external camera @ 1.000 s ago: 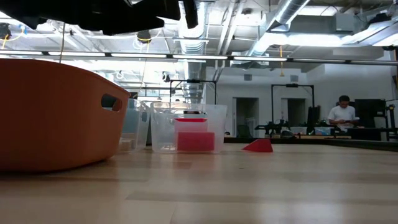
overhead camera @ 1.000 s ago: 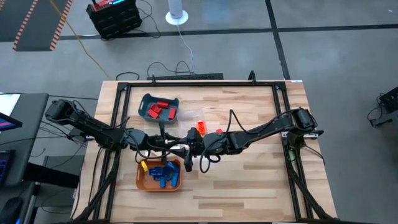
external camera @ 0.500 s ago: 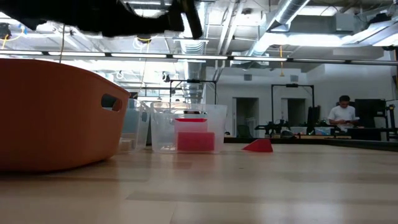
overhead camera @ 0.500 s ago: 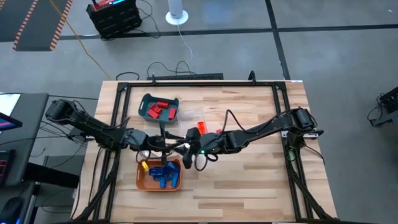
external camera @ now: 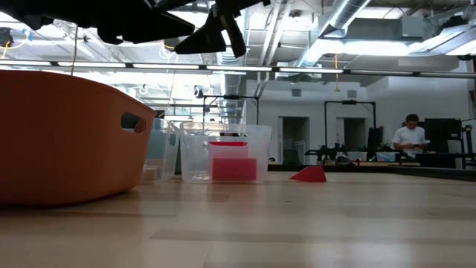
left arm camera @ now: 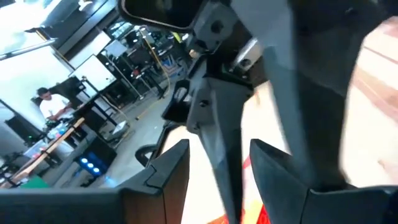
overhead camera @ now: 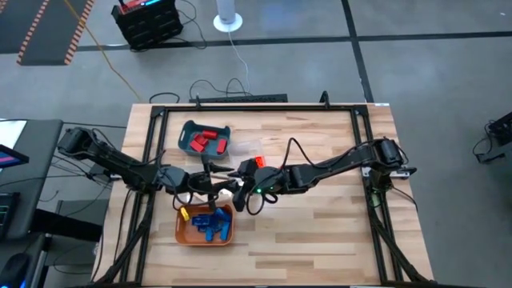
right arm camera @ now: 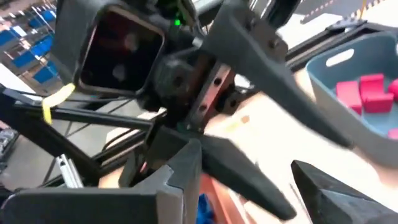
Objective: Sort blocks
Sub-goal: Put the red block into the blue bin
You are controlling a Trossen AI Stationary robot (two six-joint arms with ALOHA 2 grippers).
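- The wooden table (overhead camera: 320, 232) stood on a grey floor, with a dark frame along its edges.
- Beyond the table's left edge sat a monitor (overhead camera: 10, 152); past the far edge were a black crate (overhead camera: 146, 22) and a white round base (overhead camera: 228, 20).
- A teal tray (overhead camera: 205, 138) at the left rear held red blocks (overhead camera: 203, 141).
- Nearer the front left, an orange tray (overhead camera: 205, 226) held blue blocks (overhead camera: 210, 224) and a yellow one (overhead camera: 185, 214).
- A clear tray (external camera: 223, 152) stood mid-table with a red block inside (external camera: 233, 168).
- One red block (external camera: 309, 174) lay loose on the boards to its right.
- In the low view, a person (external camera: 407, 140) stood at a bench far back on the right.
- The left arm reached in from the left; the left gripper (overhead camera: 214, 189) hung high above the table, behind the orange tray, fingers (left arm camera: 168, 171) parted, nothing seen between them.
- The right arm stretched across from the right edge; the right gripper (overhead camera: 242, 192) met the left one, almost touching, fingers (right arm camera: 180, 171) partly open, empty as far as the blur showed.
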